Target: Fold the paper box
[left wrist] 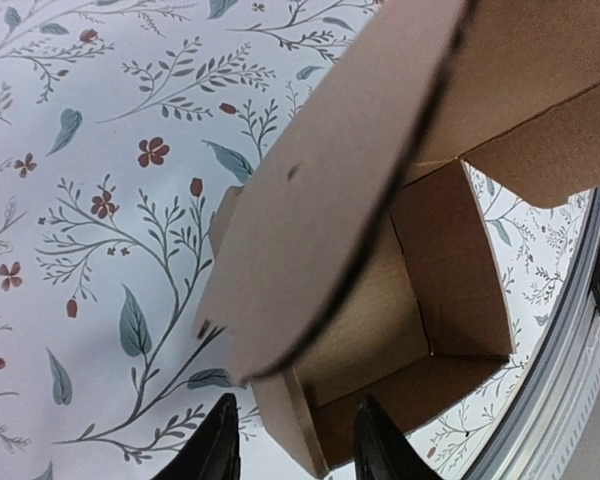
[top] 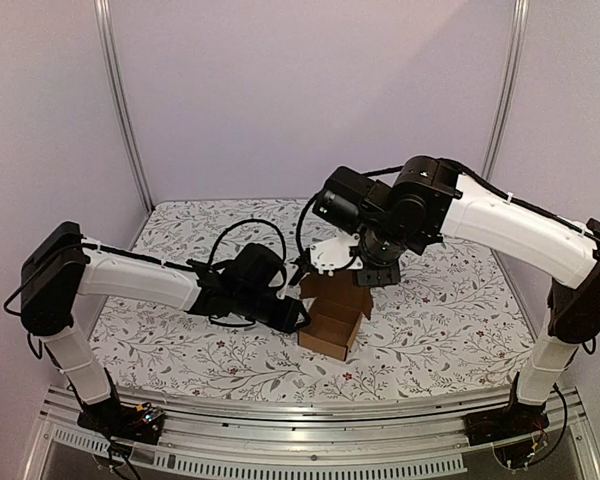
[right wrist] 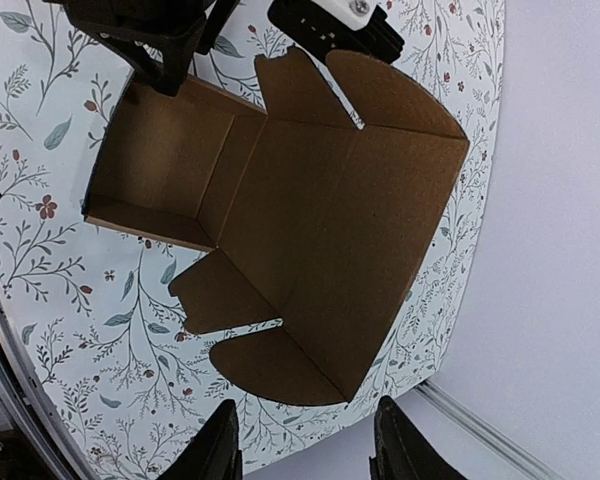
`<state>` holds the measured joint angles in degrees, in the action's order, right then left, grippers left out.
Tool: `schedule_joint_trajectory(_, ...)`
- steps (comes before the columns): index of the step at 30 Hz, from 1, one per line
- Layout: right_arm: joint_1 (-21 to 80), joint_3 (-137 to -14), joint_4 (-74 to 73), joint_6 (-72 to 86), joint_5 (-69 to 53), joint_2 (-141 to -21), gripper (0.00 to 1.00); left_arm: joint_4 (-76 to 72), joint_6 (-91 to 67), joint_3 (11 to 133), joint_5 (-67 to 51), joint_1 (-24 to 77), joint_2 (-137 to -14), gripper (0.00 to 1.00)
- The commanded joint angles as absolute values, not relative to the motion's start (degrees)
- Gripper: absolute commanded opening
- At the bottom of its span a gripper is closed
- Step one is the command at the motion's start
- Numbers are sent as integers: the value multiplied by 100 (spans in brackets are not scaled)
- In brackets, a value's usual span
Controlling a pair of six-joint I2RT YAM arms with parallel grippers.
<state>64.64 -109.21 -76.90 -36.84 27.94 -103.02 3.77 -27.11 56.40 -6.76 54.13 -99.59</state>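
The paper box (top: 332, 320) is brown cardboard and stands on the table's middle, its tray part formed and its lid flap raised at the back. In the right wrist view the paper box (right wrist: 320, 230) lies spread below, lid and rounded side tabs unfolded. My left gripper (top: 298, 312) is at the tray's left wall. In the left wrist view the left gripper (left wrist: 295, 400) is open and straddles a corner of the wall (left wrist: 285, 425), with gaps on both sides. My right gripper (top: 370, 272) hovers over the lid. Seen from the right wrist, the right gripper (right wrist: 305, 403) is open with nothing in it.
A floral cloth (top: 200, 340) covers the table. A metal rail (top: 280, 410) runs along the near edge, and upright posts (top: 120, 100) stand at the back corners. The left arm's dark head (right wrist: 145, 40) sits at the tray's left side.
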Motion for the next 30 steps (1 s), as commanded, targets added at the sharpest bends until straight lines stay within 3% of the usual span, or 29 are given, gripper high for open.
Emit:
schedule_joint_trajectory(1, 6385, -10665, -7528, -3602, 2610, -9824, 46, 312, -2740, 5471, -572, 5458, -9833, 38)
schedule_joint_trajectory(8, 5936, -9702, -6299, -2840, 2219, -8901, 49, 299, -2619, 5162, -291, 5443, -9275, 41)
schedule_joint_trajectory(15, 5356, -8031, -4957, -1303, 1651, -7809, 65, 115, -2084, 4977, -357, 5350, -8732, 55)
schedule_joint_trajectory(22, 5167, -5988, -3264, -99, 1180, -6539, 80, -865, -1366, 4764, -536, 5224, -8826, 59)
schedule_joint_trajectory(30, 5149, -4900, -2487, 943, 647, -5968, 82, -1614, -977, 4812, -800, 4975, -9189, 61)
